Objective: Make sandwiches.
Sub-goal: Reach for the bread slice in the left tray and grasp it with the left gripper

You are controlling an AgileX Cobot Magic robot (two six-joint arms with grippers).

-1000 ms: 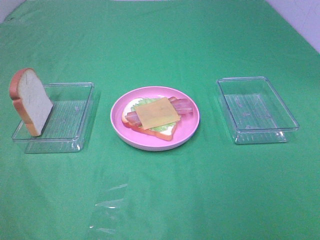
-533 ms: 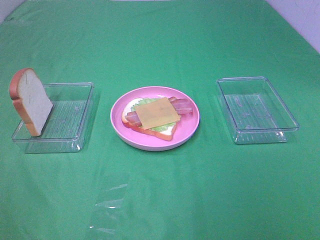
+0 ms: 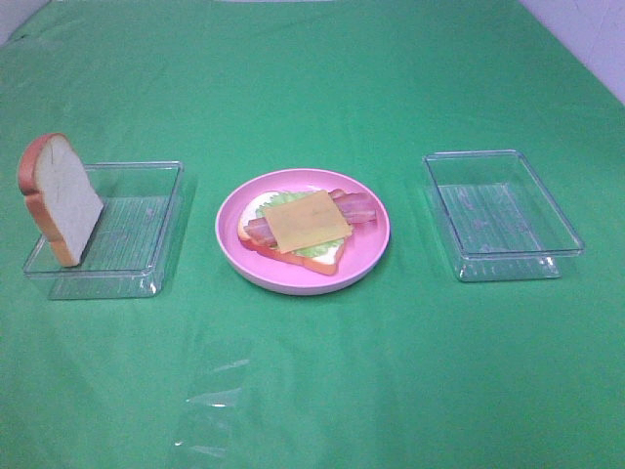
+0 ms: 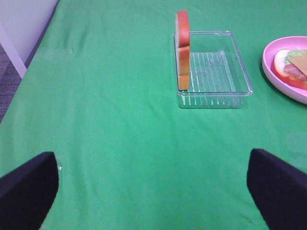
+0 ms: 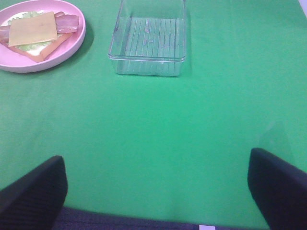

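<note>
Left gripper (image 4: 153,191) is hanging wide open and holding nothing — straight ahead of it the last bread slice (image 3: 59,198) is standing on edge in the left tray (image 3: 137,230), nearer than to the open right gripper (image 5: 156,191) — beside the plate (image 3: 303,278) carrying the unfinished sandwich (image 3: 305,227).

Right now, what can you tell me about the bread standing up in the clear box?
The bread slice is a toy: white face, orange-brown crust, rounded top. It stands on edge, tilted, in the left clear tray, leaning against the tray's outer rim and rising well above it. It is the only thing in the tray. It is apart from the open sandwich on the pink plate, and no claw touches it.
</note>
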